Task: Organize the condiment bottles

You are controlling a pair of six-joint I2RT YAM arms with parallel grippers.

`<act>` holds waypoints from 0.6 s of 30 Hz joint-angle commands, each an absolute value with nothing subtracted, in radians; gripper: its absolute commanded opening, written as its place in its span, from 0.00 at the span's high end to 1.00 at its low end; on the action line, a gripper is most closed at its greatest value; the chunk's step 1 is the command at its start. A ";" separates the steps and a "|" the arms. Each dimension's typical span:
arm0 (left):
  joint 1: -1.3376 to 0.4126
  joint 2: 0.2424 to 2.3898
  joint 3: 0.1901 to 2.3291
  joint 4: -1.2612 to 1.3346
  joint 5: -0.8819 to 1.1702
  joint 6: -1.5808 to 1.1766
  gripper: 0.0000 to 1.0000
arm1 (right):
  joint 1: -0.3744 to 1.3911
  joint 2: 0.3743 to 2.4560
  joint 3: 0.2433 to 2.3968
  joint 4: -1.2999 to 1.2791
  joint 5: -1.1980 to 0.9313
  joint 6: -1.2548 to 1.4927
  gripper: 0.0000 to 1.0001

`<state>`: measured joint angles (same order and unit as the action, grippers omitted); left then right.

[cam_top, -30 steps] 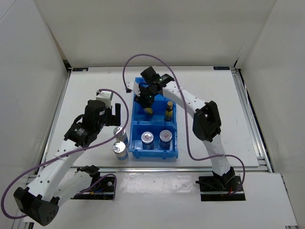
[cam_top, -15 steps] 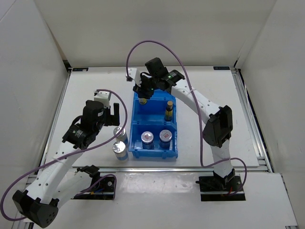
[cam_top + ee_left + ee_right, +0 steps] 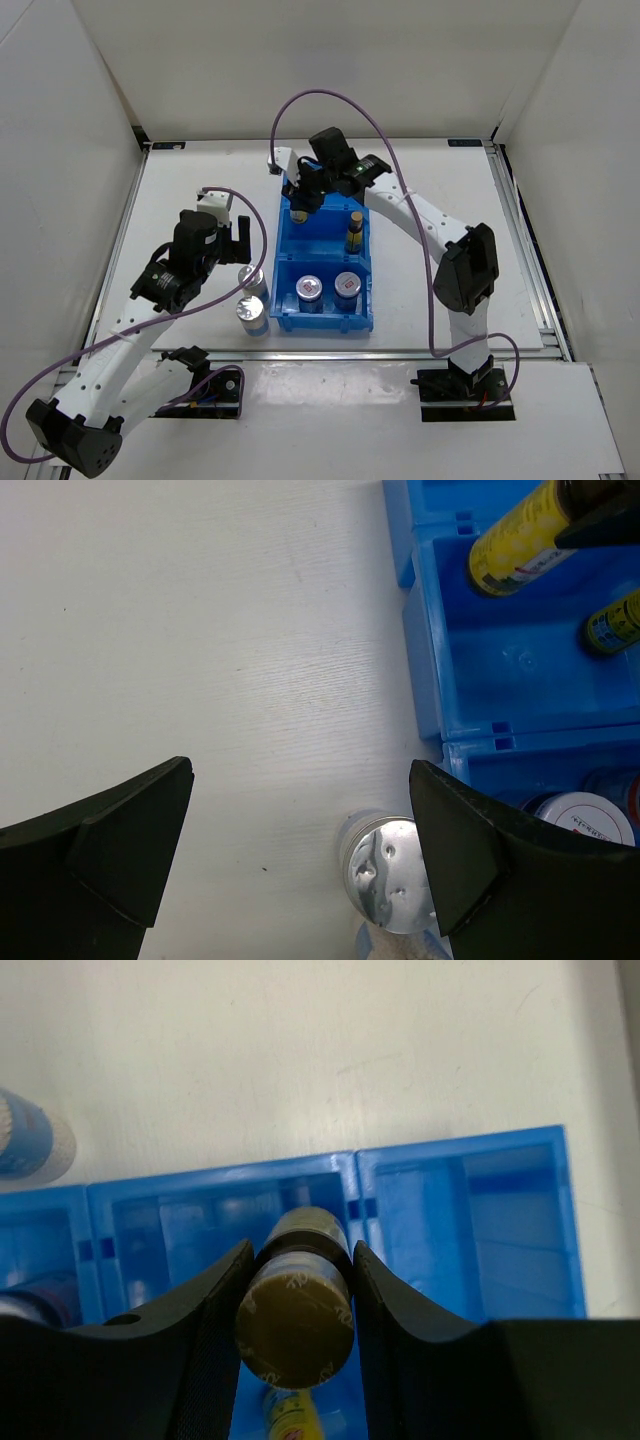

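- Since a second ago, our right gripper [image 3: 297, 1255] has risen almost straight up, clamped on a dark-amber bottle [image 3: 297, 1320].
- We judge the placing unfinished: the bottle hangs above the blue bin [image 3: 325, 323], near its twin [image 3: 354, 232].
- Our left gripper [image 3: 300, 775] gapes empty over two shakers [image 3: 252, 281] outside the bin.
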<state>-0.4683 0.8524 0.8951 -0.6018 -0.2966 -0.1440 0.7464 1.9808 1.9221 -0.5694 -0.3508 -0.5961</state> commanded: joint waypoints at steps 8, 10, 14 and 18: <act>-0.471 0.841 0.922 -0.598 -0.308 -0.152 0.00 | 0.758 1.891 1.878 -0.601 -0.353 -0.588 1.00; -0.471 0.841 0.922 -0.598 -0.308 -0.152 0.00 | 0.758 1.891 1.862 -0.601 -0.353 -0.588 1.00; -0.471 0.841 0.922 -0.598 -0.308 -0.152 0.00 | 0.758 1.891 1.806 -0.583 -0.365 -0.588 1.00; -0.471 0.841 0.922 -0.598 -0.308 -0.152 0.00 | 0.758 1.925 1.770 -0.560 -0.383 -0.588 1.00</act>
<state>-0.4683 0.8524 0.8951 -0.6018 -0.2970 -0.1467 0.7540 1.9587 1.7771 -0.6250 -0.3443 -0.5831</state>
